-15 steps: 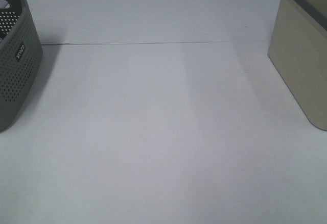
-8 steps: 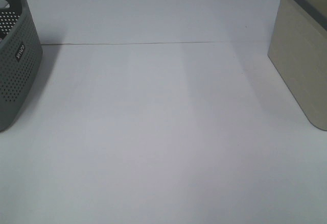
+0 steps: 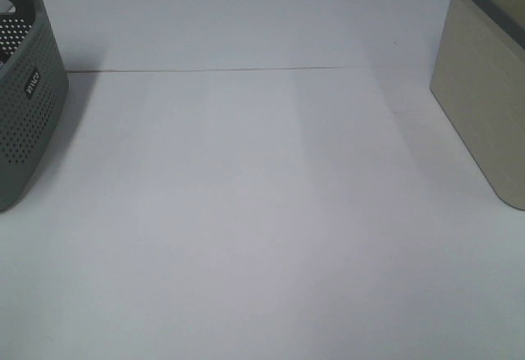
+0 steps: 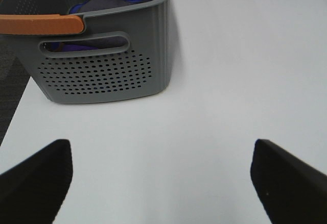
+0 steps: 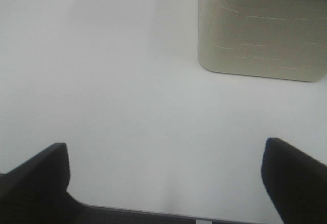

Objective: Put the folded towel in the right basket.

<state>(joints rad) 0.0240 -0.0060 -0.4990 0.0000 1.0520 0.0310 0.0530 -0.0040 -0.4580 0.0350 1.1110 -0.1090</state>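
The folded towel is in none of the three views: the white table point(image 3: 262, 212) lies bare between the two containers, and neither wrist camera shows any dark reddish-brown cloth. The right basket point(image 3: 484, 106), beige and smooth-walled with a dark grey rim, stands at the right edge of the table; its interior is hidden from the high camera, so whether the towel already lies inside cannot be told. The grey perforated basket point(image 4: 102, 55) stands at the left edge and holds some blue and grey fabric (not the towel, by its colour), with an orange handle point(image 4: 41, 24) across its rim. The left gripper point(image 4: 161, 178) hovers over bare table just in front of that basket, its fingers spread wide with nothing between them; the right gripper point(image 5: 166, 178) is likewise wide apart and empty, near the beige bin's corner. As a judgement, a folded cloth would be light, soft and limp, likely to unfold if pinched by one layer, so a grip across a folded edge, through all layers, seems safest.
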